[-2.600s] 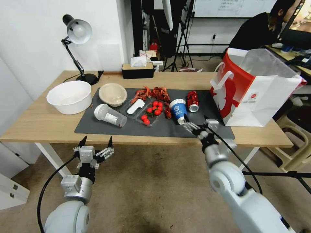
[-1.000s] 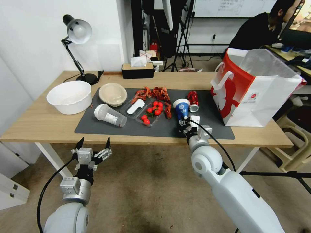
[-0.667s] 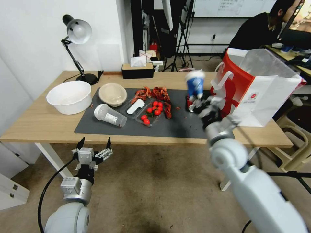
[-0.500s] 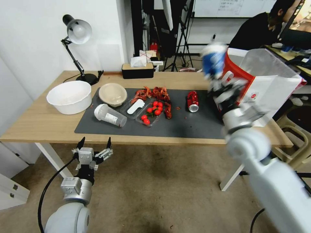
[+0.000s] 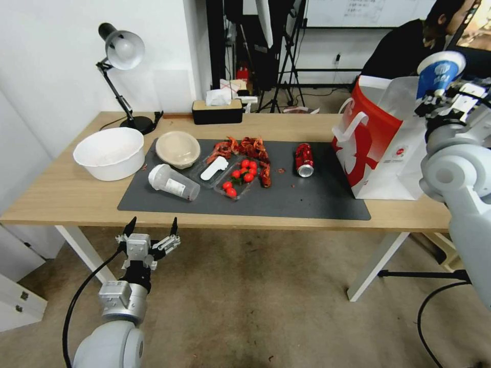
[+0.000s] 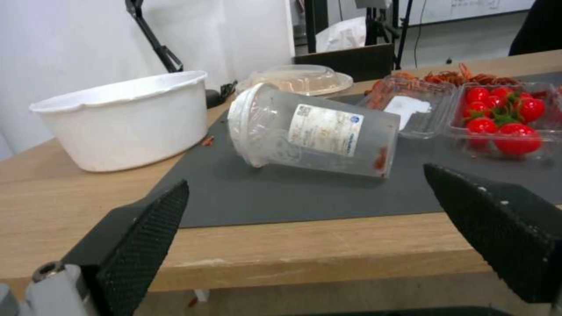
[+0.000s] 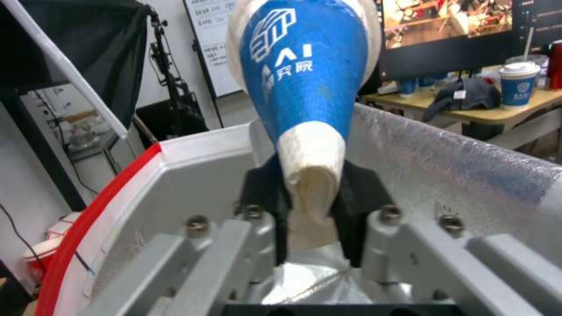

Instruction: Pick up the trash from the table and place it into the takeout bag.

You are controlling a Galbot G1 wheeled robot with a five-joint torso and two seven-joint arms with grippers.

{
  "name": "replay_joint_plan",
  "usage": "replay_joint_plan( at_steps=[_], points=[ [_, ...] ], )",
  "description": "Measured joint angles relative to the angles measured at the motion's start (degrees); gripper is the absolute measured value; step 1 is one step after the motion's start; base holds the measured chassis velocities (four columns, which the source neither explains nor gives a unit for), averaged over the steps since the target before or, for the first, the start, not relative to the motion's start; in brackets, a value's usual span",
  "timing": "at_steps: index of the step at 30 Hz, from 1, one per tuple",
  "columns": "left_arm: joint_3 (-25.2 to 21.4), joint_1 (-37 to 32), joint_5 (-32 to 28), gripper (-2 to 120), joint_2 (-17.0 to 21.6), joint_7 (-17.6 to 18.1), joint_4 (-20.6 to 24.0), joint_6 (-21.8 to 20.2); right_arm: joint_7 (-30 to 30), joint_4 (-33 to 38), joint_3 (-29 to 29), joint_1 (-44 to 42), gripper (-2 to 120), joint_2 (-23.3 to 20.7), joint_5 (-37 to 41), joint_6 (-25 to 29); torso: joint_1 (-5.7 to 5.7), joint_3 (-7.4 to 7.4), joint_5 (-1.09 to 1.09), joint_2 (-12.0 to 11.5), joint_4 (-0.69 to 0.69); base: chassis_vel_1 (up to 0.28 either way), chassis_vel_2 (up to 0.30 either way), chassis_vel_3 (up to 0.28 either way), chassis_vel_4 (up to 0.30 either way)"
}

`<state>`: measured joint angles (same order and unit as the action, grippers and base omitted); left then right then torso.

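Observation:
My right gripper is shut on the squashed base of the blue-and-white paper cup, holding it over the open top of the red-and-white takeout bag. In the right wrist view the cup is pinched in the gripper above the bag's liner. A crushed red can, a clear plastic cup on its side and a beige paper bowl lie on the table's grey mat. My left gripper is held open in front of the table's front edge, facing the clear cup.
A white bowl and a desk lamp stand at the table's left, a tissue box at the back. A clear tray of cherry tomatoes and crayfish shells sit mid-mat. The mat's right part is bare.
My right gripper closed on the paper cup, lifted it off the mat and carried it up and right to above the bag. The left arm has stayed put.

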<state>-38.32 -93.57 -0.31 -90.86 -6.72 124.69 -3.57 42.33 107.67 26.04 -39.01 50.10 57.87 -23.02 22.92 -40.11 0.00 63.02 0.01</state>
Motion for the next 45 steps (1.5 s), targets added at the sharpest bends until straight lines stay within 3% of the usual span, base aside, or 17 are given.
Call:
replay_joint_plan(
  at_steps=[16, 18, 22, 30, 36, 38, 45],
  points=[
    [0.2, 0.1, 0.7, 100, -0.1, 0.0, -0.2, 0.2, -0.2, -0.3, 0.3, 0.5, 74, -0.5, 0.0, -0.3, 0.00, 0.00, 0.00, 0.0, -0.01, 0.000, 0.000, 0.000, 0.000],
    [0.2, 0.1, 0.7, 100, -0.1, 0.0, -0.2, 0.2, -4.4, 0.5, 0.8, 0.6, 86, -0.6, 0.5, 4.5, 0.00, 0.00, 0.00, 0.0, -0.01, 0.000, 0.000, 0.000, 0.000],
    [0.2, 0.0, 0.7, 100, 0.0, 0.0, -0.2, 0.2, -10.4, 2.1, 1.3, 0.0, 97, -0.8, 1.1, 11.0, 0.00, 0.00, -0.02, 0.0, 0.00, 0.000, 0.000, 0.000, 0.000],
    [0.0, 0.1, 0.5, 100, 0.1, 0.0, -0.2, 0.3, -21.1, 9.0, 1.8, -6.8, 100, -1.4, 0.4, 19.2, 0.00, 0.01, -0.01, 0.0, -0.01, 0.000, 0.000, 0.000, 0.000],
    [0.0, 0.1, 0.5, 100, 0.1, 0.0, -0.2, 0.3, -24.2, 12.1, 1.8, -10.8, 100, -1.4, -1.5, 20.7, 0.00, 0.01, -0.02, 0.0, 0.00, 0.000, 0.000, 0.000, 0.000],
    [-0.1, 0.1, 0.4, 100, 0.1, 0.0, -0.3, 0.4, -27.1, 15.3, 0.6, -17.0, 100, -0.9, -6.5, 22.3, 0.00, 0.01, 0.02, 0.0, -0.02, 0.000, 0.000, 0.000, 0.000],
    [-0.2, 0.1, 0.3, 100, 0.3, 0.0, -0.4, 0.7, -28.4, 18.5, -1.9, -28.9, 100, 1.0, -20.0, 24.9, 0.00, 0.01, 0.00, 0.0, -0.01, 0.000, 0.000, 0.000, 0.000]
  ],
)
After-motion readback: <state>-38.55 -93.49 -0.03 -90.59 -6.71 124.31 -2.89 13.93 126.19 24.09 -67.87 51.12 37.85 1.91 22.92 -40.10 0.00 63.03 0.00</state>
